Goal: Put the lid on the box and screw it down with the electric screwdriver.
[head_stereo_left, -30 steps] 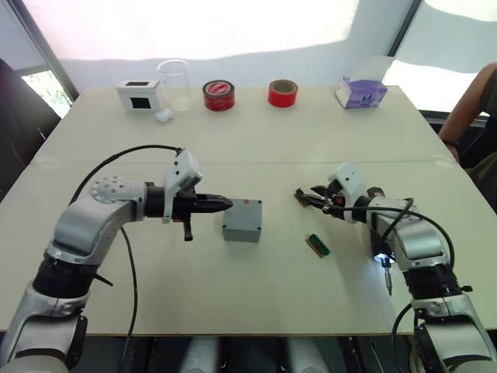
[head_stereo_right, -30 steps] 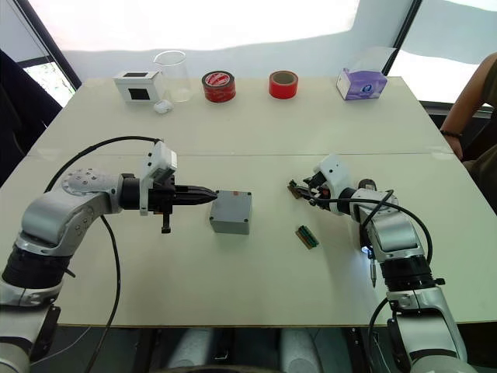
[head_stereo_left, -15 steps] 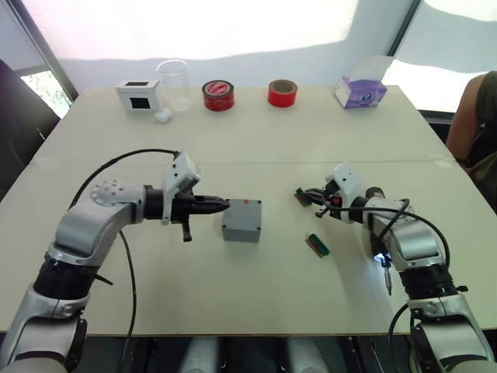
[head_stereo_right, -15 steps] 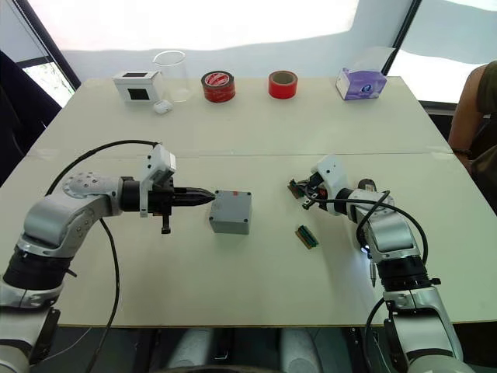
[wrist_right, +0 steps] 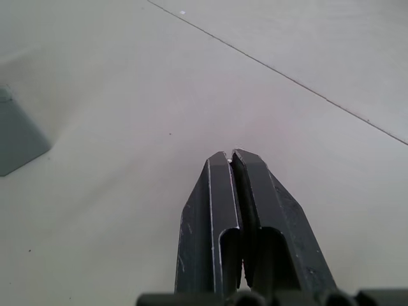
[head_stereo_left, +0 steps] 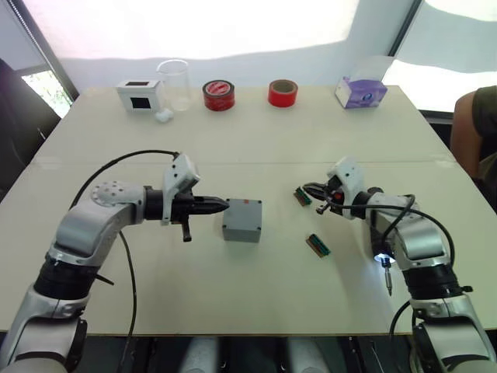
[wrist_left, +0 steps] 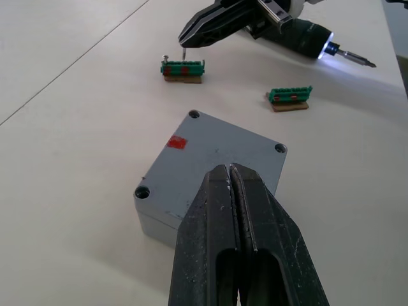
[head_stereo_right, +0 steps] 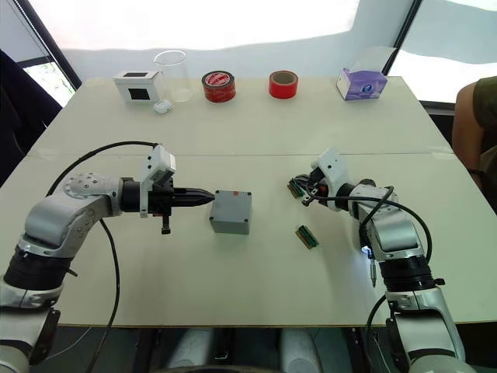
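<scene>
The left gripper (wrist_left: 231, 171) has its jaws clenched flat together with nothing between them; their tips hang just short of the near edge of the lid (wrist_left: 213, 166), at 9 o'clock of it in the head views, apart from it by a sliver. The lid lies seated on the box (head_stereo_left: 241, 226), a red patch on its top and screw holes at three visible corners, so the closed grey enclosure stands on the table (head_stereo_left: 256, 148) just left of centre.

The right gripper (wrist_right: 231, 158) also has its jaws pressed shut. From the left wrist view a thin screw hangs point-down from their tips, right above a small green terminal strip (wrist_left: 183, 69); whether the screw touches the strip cannot be told. A second green strip (head_stereo_left: 317, 245) lies at 5 o'clock of the first, near it.

The electric screwdriver (head_stereo_left: 382, 260) lies beside the right forearm, its lit tip and metal bit pointing toward the table's near edge.

Along the far edge stand a white box with black window (head_stereo_left: 139, 95), a clear beaker (head_stereo_left: 174, 83), two red tape rolls (head_stereo_left: 219, 95), and a purple tissue box (head_stereo_left: 360, 92).
</scene>
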Tool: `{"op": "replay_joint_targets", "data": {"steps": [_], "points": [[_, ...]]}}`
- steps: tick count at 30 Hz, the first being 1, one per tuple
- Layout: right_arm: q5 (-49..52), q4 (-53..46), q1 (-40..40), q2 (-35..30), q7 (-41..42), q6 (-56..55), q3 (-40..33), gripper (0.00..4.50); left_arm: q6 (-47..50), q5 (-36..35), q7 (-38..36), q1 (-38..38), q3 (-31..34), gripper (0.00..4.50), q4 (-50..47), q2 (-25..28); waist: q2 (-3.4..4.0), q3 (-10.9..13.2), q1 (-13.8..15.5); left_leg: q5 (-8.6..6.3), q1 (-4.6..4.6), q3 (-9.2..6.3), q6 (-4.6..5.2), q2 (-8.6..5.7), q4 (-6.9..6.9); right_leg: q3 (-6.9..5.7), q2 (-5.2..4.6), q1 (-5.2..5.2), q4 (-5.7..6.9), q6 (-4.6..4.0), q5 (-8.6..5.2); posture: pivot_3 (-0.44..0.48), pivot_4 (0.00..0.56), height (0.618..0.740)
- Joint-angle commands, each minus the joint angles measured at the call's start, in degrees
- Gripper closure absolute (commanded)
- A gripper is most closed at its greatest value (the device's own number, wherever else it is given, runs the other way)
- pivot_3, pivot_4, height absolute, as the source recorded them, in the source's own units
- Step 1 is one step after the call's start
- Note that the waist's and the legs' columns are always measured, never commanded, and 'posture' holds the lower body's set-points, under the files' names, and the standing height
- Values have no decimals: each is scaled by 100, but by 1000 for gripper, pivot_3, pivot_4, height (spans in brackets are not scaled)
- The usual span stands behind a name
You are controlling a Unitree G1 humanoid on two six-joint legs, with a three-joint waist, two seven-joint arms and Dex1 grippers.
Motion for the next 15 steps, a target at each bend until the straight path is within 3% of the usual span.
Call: {"op": "replay_joint_targets", "data": {"steps": [1, 9, 15], "points": [[123, -502, -177, -92, 21, -9, -173, 4480, -53, -53, 47, -39, 140, 4500, -44, -18, 0, 0, -5, 0, 0, 1, 0, 0, 0, 0, 0, 0, 0, 0, 0, 0, 150, 740], [652, -2019, -133, 509, -24, 756, 508, 4480, 29, -127, 81, 11, 474, 4500, 100, 175, 0, 0, -17, 0, 0, 0, 0, 4, -2, 1, 5, -4, 1, 0, 0, 0, 150, 740], [636, -2085, -97, 740, -179, 885, 735, 4480, 52, -159, 129, 57, 468, 4500, 52, 167, -1, 0, 36, 0, -1, -3, 0, -3, 1, -3, -4, 0, 1, 0, 0, 0, 150, 740]]}}
